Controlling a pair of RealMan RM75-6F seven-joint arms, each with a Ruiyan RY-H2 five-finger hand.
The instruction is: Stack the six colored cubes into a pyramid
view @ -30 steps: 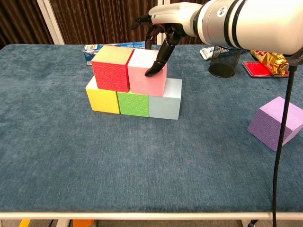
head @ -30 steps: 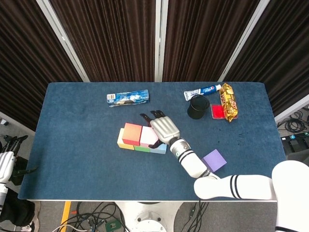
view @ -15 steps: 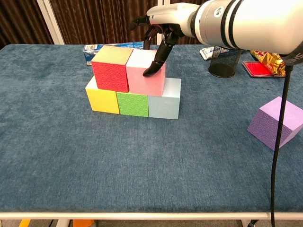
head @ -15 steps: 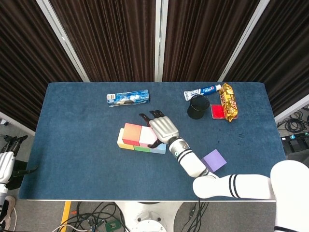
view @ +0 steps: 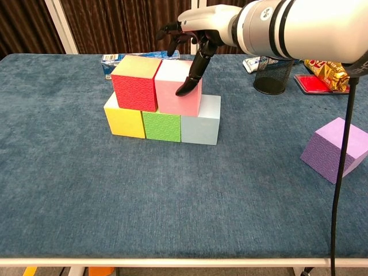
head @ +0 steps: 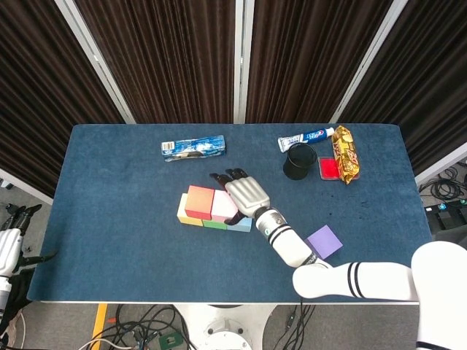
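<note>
Five cubes are stacked now: yellow cube (view: 125,121), green cube (view: 161,126) and pale blue cube (view: 200,121) in a touching row on the tabletop (view: 172,201), with the red cube (view: 135,84) and pink cube (view: 177,87) side by side on top. Over the last second little has shifted. My right hand (view: 194,35) still hangs over the pink cube's right end, fingers spread and holding nothing, with one dark fingertip (view: 185,89) at the pink cube's near right face; from these views I cannot tell whether it touches or only hovers. The hand has barely moved, so I read this as the end of nudging or releasing the pink cube, and the second tier looks square.

That leaves the purple cube (view: 334,148), lying alone on the tabletop well to the right and nearer me, as the cap. My left hand (head: 6,248) sits off the left edge, too small to judge its fingers. Next I would lift the right hand straight up to avoid dragging the pink cube.
</note>
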